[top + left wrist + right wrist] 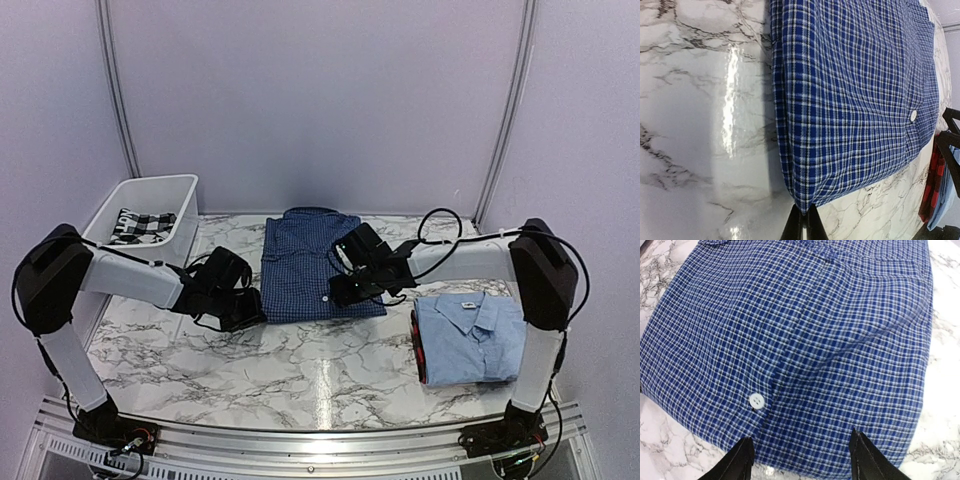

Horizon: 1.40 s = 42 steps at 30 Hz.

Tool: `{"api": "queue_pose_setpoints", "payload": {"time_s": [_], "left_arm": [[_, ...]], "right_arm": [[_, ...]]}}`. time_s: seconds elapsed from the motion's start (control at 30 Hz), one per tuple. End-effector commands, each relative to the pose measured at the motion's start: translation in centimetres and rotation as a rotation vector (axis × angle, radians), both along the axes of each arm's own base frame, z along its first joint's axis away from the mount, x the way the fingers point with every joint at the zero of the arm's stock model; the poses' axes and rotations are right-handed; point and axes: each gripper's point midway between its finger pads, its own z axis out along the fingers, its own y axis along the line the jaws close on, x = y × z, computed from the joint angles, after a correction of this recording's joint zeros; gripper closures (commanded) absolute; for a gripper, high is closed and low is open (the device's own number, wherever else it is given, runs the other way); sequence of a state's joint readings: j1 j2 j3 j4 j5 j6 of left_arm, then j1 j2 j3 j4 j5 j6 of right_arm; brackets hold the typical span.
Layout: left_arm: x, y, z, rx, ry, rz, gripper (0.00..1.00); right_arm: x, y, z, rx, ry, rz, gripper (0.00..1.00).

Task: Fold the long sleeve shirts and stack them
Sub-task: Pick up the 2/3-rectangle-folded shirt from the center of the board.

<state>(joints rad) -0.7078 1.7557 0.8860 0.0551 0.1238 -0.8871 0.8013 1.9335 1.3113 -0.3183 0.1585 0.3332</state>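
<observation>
The dark blue checked shirt (pixel 312 265) lies folded flat at the table's centre back, collar away from me. My left gripper (pixel 252 306) is shut on its near left corner (pixel 805 205), which is pinched between the fingers. My right gripper (pixel 345 288) hovers open over the shirt's near right part, fingers (pixel 740 462) spread wide above the cloth (pixel 805 340) beside a white button (pixel 756 400). The plain light blue shirt (pixel 472 335) lies folded at the right, white neck label showing, on top of a red garment (pixel 417 345).
A white bin (pixel 145 215) at the back left holds a black and white checked cloth (pixel 140 225). The marble table (pixel 280 365) stretches in front of the shirts. In the left wrist view the red garment (pixel 932 185) shows at the far right.
</observation>
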Motion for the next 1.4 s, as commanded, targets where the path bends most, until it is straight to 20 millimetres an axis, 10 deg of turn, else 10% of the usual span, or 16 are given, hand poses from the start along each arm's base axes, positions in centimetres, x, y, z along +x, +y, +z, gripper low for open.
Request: {"api": "queue_pose_setpoints", "payload": {"time_s": [0.0, 0.27, 0.67, 1.37], "left_arm": [[-1.8, 2.9, 0.6, 0.083, 0.008, 0.0, 1.0], [-4.7, 5.6, -0.1, 0.116, 0.053, -0.004, 1.0], [-5.7, 6.2, -0.1, 0.115, 0.06, -0.014, 1.0], [-5.7, 6.2, -0.4, 0.128, 0.06, -0.021, 1.0]], "right_arm": [[-1.2, -0.6, 1.9, 0.059, -0.02, -0.015, 0.4], [-4.4, -4.4, 0.8, 0.048, 0.02, -0.069, 0.47], [-7.4, -4.4, -1.4, 0.115, 0.128, -0.061, 0.62], [-5.1, -3.5, -3.1, -0.023, 0.07, -0.104, 0.48]]}}
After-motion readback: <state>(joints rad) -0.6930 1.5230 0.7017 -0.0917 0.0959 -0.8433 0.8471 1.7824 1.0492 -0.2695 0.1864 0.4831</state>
